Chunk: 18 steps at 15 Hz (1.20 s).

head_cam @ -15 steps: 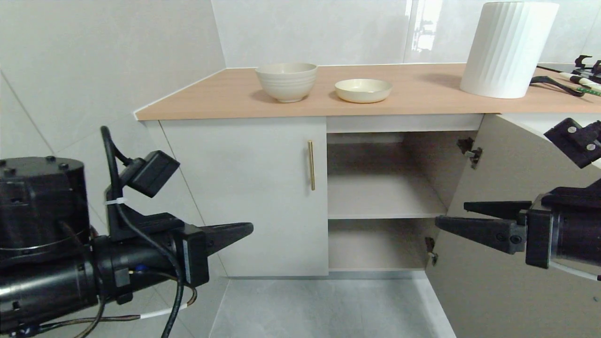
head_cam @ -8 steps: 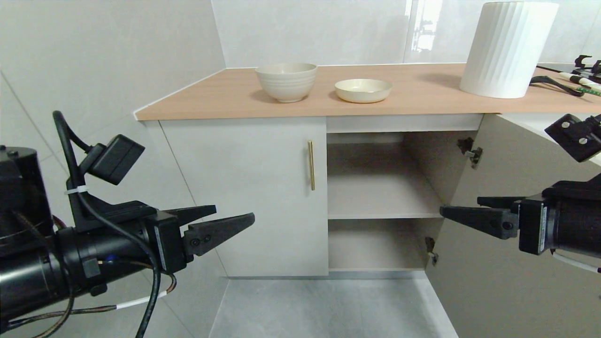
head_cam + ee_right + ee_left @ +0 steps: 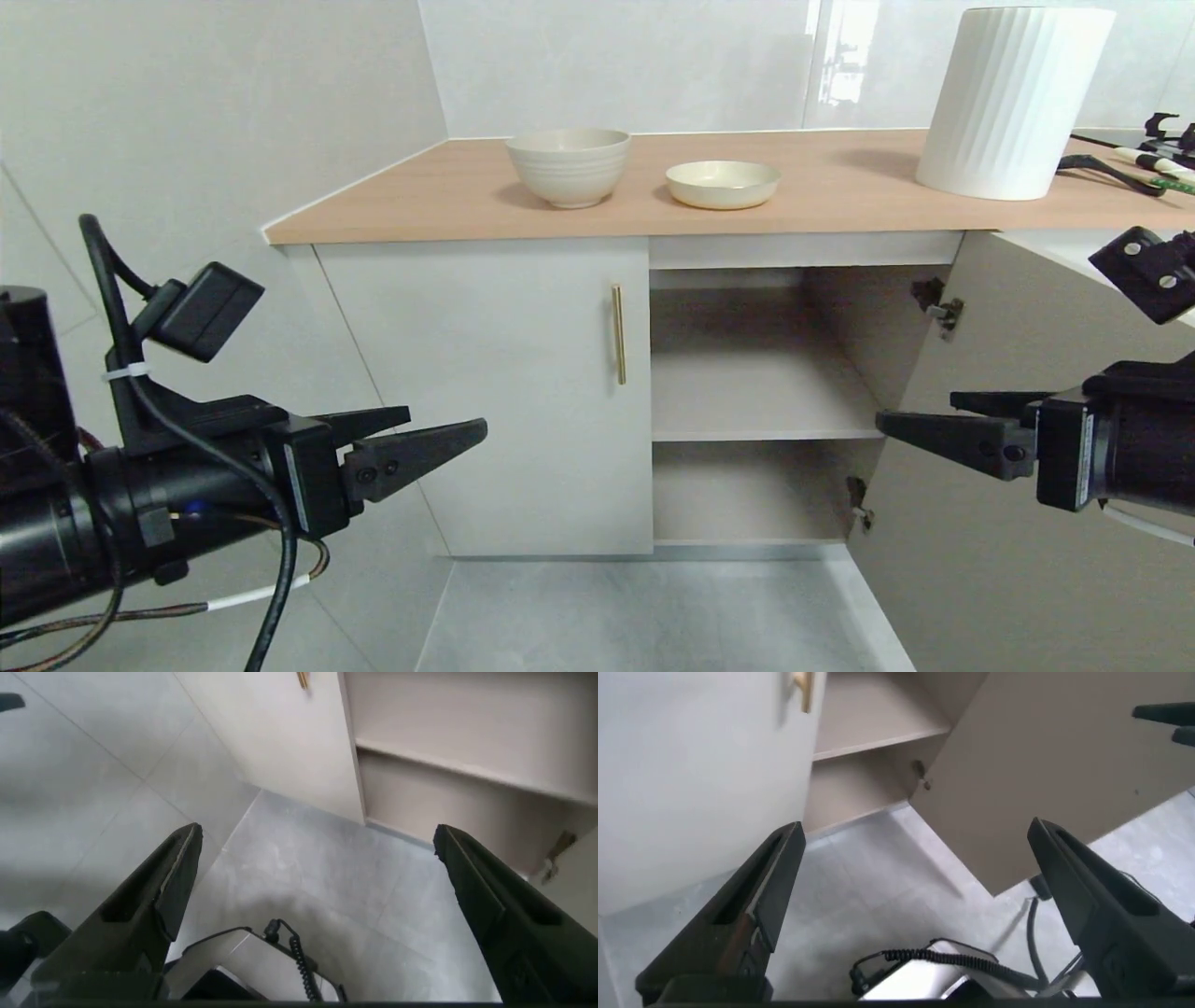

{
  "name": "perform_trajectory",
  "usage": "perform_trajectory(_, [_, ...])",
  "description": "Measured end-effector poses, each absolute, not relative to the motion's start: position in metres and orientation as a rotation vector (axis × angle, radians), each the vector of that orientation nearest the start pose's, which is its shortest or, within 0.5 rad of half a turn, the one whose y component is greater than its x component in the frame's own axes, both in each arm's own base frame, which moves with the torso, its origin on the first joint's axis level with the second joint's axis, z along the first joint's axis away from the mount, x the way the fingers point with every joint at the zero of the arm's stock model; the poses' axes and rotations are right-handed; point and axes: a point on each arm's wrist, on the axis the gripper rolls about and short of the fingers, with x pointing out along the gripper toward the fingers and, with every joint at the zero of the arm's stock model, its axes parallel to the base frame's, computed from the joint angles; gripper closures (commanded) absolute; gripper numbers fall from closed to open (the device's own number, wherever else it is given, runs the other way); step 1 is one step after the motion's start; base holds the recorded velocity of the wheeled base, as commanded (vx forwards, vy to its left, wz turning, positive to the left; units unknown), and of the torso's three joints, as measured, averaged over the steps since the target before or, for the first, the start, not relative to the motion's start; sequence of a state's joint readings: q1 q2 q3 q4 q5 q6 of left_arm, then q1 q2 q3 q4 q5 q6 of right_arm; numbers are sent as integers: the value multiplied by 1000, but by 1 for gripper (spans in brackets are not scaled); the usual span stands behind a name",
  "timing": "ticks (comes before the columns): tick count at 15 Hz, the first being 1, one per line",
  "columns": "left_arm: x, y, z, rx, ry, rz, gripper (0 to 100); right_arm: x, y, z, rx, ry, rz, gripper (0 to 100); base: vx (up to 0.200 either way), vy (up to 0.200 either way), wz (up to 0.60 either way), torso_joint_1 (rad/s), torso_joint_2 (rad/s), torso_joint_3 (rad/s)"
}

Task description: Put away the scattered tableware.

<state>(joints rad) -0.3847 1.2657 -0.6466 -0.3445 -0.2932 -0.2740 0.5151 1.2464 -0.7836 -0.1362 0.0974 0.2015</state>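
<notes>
A cream ribbed bowl and a shallow cream dish stand side by side on the wooden countertop. Well below the counter, my left gripper hangs open and empty in front of the closed left cabinet door. My right gripper is also open and empty, level with the cabinet shelf and beside the open right door. The left wrist view has my left gripper wide open over the floor. My right gripper is spread the same way in the right wrist view.
The cabinet's right half stands open with two bare shelves; the left door has a brass handle. A tall white ribbed container and some utensils sit on the counter's right. Grey tiled floor lies below.
My left arm has opened its gripper and drawn back leftward, so both its fingers now show spread. The right gripper has moved slightly. The head camera has shifted a little.
</notes>
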Motion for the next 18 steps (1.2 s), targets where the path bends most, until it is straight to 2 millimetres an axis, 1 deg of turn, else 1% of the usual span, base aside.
perform_trajectory(2, [180,-73,222,-256,363,-599,0,165,96,241,124,385,570,0,200,0,0,5,2,0])
perform_trajectory(6, [181,-70,224,-259,353,-585,0,165,96,240,126,386,576,0,200,0,0,1,5,2])
perform_trajectory(11, [181,-71,224,-262,356,-608,0,166,96,239,132,371,578,0,0,0,0,0,0,0])
perform_trajectory(16, [176,-69,229,-263,333,-617,0,167,97,236,152,257,593,0,0,0,0,0,0,0])
perform_trajectory(18, [176,-69,229,-263,332,-618,0,167,97,231,150,256,595,0,0,0,0,0,0,0])
